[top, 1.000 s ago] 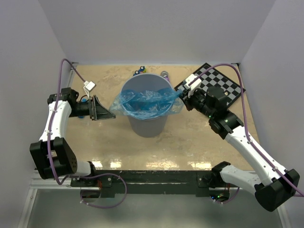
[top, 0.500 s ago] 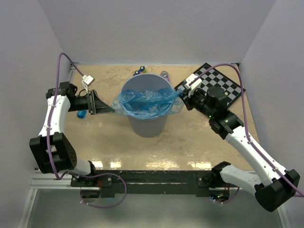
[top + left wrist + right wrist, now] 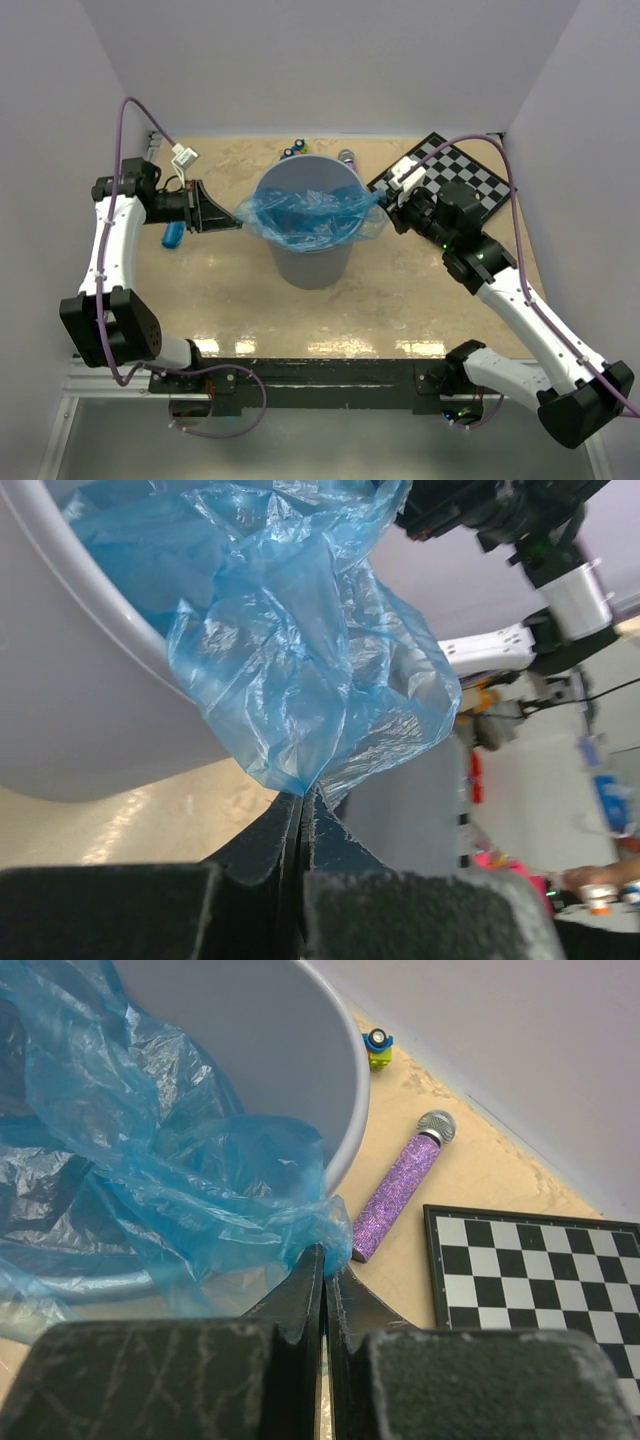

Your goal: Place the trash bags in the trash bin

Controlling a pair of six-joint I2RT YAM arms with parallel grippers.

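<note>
The grey trash bin point(image 3: 312, 262) stands mid-table with a crinkly blue trash bag point(image 3: 308, 215) spread across its mouth and draped over both sides of the rim. My left gripper point(image 3: 238, 222) is shut on the bag's left edge, just outside the rim. In the left wrist view the film point(image 3: 300, 670) hangs over the bin wall point(image 3: 90, 720) and tapers into the left gripper point(image 3: 302, 795). My right gripper point(image 3: 386, 207) is shut on the bag's right edge. The right wrist view shows the film point(image 3: 170, 1200) pinched at the right gripper point(image 3: 325, 1252) beside the bin's rim point(image 3: 345, 1110).
A purple glittery microphone point(image 3: 398, 1190) lies behind the bin next to a chessboard point(image 3: 455, 180) at the back right. A small toy figure point(image 3: 378, 1048) stands near the back wall. A blue object point(image 3: 172, 234) lies on the table under the left arm. White walls enclose three sides.
My left gripper moved up and slightly back and closed on the bag's left edge. The right arm stayed put, still gripping the right edge.
</note>
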